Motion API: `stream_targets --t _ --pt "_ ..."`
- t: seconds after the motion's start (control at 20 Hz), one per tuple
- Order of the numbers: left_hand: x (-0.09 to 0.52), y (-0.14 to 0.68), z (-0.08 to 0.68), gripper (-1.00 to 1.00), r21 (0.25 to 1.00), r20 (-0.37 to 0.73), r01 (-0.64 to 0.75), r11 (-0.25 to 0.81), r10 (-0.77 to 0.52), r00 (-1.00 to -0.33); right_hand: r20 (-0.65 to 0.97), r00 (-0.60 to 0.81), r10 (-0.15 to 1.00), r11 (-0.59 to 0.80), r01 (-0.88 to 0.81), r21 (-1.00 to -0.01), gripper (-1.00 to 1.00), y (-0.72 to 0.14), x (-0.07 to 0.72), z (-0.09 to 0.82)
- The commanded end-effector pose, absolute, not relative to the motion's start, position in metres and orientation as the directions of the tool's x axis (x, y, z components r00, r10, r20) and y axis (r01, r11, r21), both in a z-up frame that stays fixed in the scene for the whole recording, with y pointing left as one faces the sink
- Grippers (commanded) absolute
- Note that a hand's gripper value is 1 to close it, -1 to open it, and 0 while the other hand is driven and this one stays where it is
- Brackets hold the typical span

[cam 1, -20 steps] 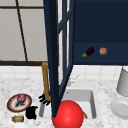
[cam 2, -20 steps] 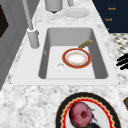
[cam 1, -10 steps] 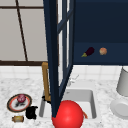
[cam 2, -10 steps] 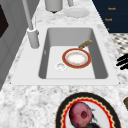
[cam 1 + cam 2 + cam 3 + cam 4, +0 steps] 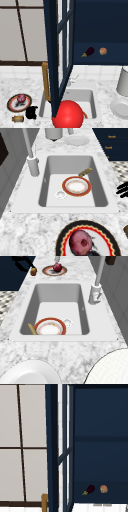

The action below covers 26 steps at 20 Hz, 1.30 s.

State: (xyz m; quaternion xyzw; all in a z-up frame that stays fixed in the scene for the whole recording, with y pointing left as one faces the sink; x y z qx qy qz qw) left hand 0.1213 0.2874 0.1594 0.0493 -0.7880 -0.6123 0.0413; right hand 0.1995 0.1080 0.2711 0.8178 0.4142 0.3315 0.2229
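I see my left hand (image 5: 31, 112) hovering over the counter's front edge, left of the sink (image 5: 92, 100), and in the left side view its dark fingers (image 5: 123, 189) lie straight and a little spread, pinching nothing; the front view shows only a black lump, so I read the fingers from the side. From the right the same hand (image 5: 22, 260) sits beyond the counter edge at the far end. Nearest to it is a small brown piece of food (image 5: 18, 118), lying on the counter just below and to the left of the hand, apart from it as far as I can tell. Just above the hand stands a patterned plate (image 5: 11, 105) carrying a dark red round fruit (image 5: 21, 98). Farther out, inside the sink, lies a red-rimmed plate (image 5: 67, 181) with the round white drain (image 5: 60, 194) beside it and a yellowish stick (image 5: 85, 172) at its far rim. A large red ball (image 5: 68, 115) sits at the sink's front in my front view. The faucet (image 5: 95, 293) stands at the back of the sink. Above, the open cabinet door (image 5: 58, 446) juts out, and on the shelf behind it rest an eggplant (image 5: 88, 489) and a peach-coloured fruit (image 5: 103, 488), just beside each other. A white plate (image 5: 120, 108) and a grey pot (image 5: 123, 82) stand at the right.
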Motion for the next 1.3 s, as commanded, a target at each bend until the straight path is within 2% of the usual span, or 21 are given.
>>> stream_targets --t 0.0,0.4,1.25 --pt "0.121 0.287 0.159 0.00 0.969 0.005 -0.027 0.245 -0.128 -0.992 0.351 0.467 0.812 -0.582 0.596 0.554 -1.00 0.105 0.201 0.262" --pt "0.121 0.287 0.159 0.00 0.969 0.005 -0.027 0.245 -0.128 -0.992 0.253 0.468 0.847 -0.529 0.697 0.484 -1.00 0.100 0.210 0.237" --pt "0.121 0.287 0.159 0.00 0.969 0.005 -0.027 0.245 -0.128 -0.992 0.068 0.325 0.943 -0.331 0.909 0.254 -1.00 0.044 0.210 0.210"
